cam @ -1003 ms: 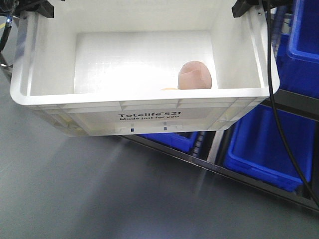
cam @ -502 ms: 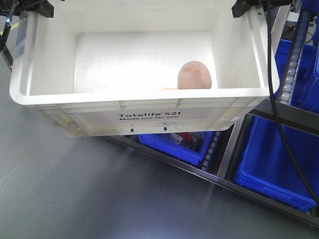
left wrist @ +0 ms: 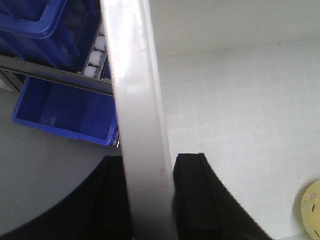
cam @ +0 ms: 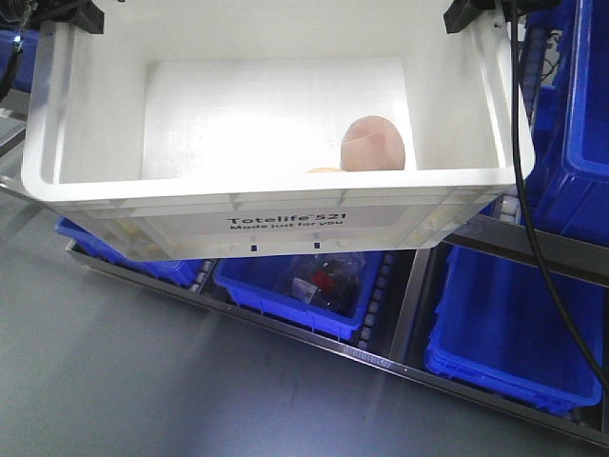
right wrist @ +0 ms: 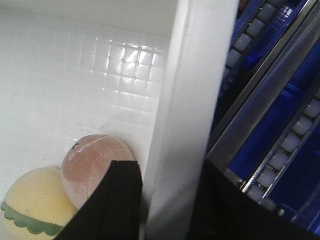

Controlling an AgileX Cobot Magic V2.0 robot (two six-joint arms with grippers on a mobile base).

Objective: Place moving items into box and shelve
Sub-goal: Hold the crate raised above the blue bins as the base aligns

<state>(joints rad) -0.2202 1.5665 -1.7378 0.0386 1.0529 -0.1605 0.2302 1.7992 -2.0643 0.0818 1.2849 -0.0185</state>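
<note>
The box (cam: pixel 190 224), a large white crate with black print, hangs in the air in front of a shelf. My left gripper (cam: pixel 67 14) is shut on its left wall and my right gripper (cam: pixel 471 14) on its right wall. In the left wrist view the gripper (left wrist: pixel 150 160) straddles the box wall (left wrist: pixel 135 90), one finger on each side. The right gripper (right wrist: pixel 170 170) clamps the box wall (right wrist: pixel 195 75) the same way. Inside lie two moving items, a pinkish one (cam: pixel 373 144) (right wrist: pixel 87 160) and a pale yellow one (right wrist: pixel 35 200) (left wrist: pixel 312 210), against the right wall.
Below and behind the box runs a metal roller shelf (cam: pixel 285 328) with blue bins (cam: pixel 514 333). One bin (cam: pixel 257 290) holds a clear bag (cam: pixel 324 276) with red and black contents. More blue bins (cam: pixel 580 124) stand at the upper right. A black cable (cam: pixel 528 209) hangs there. Grey floor (cam: pixel 143 381) lies below.
The shelf and its blue bins have slid left and come further into view under the box. The box keeps its place between both grippers, and the items inside have not shifted.
</note>
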